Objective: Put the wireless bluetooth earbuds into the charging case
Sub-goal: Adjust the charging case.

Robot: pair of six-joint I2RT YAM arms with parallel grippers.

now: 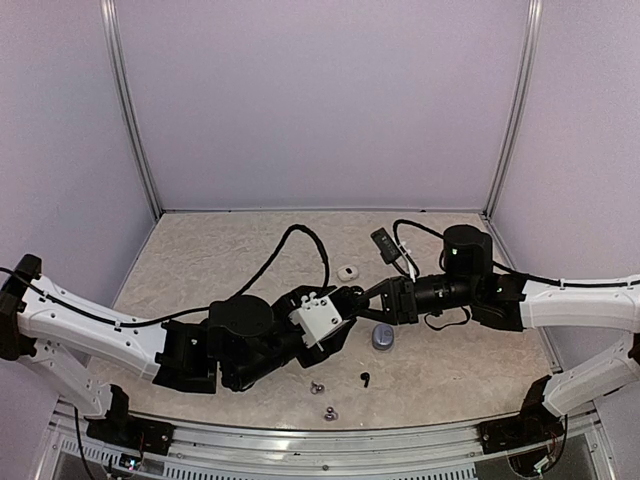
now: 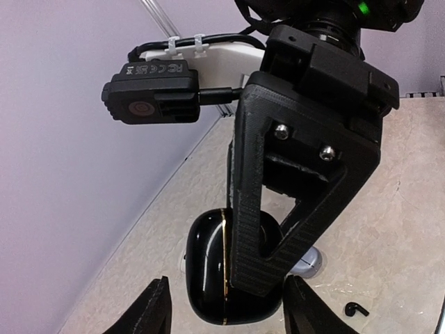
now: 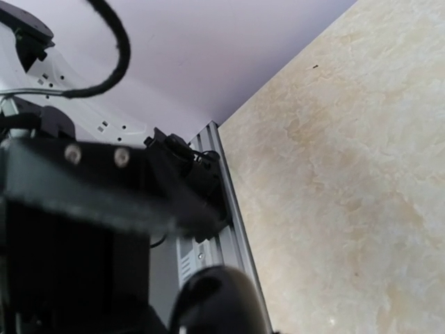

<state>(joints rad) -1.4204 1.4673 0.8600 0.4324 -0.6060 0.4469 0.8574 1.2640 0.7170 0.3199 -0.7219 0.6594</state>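
Observation:
A glossy black charging case with a gold seam hangs above the table, closed. My right gripper is shut on it, and one of its black ribbed fingers crosses the case's front. My left gripper is open, its tips standing either side of the case's lower end without gripping it. The right wrist view shows the case as a blurred dark lump at the bottom edge. One black earbud lies on the table. Two silvery-grey earbuds lie near the front edge.
A silvery-blue rounded case rests on the table under the right gripper. A small white case sits further back. A black cable loops over the table behind the left arm. The metal front rail runs along the near edge.

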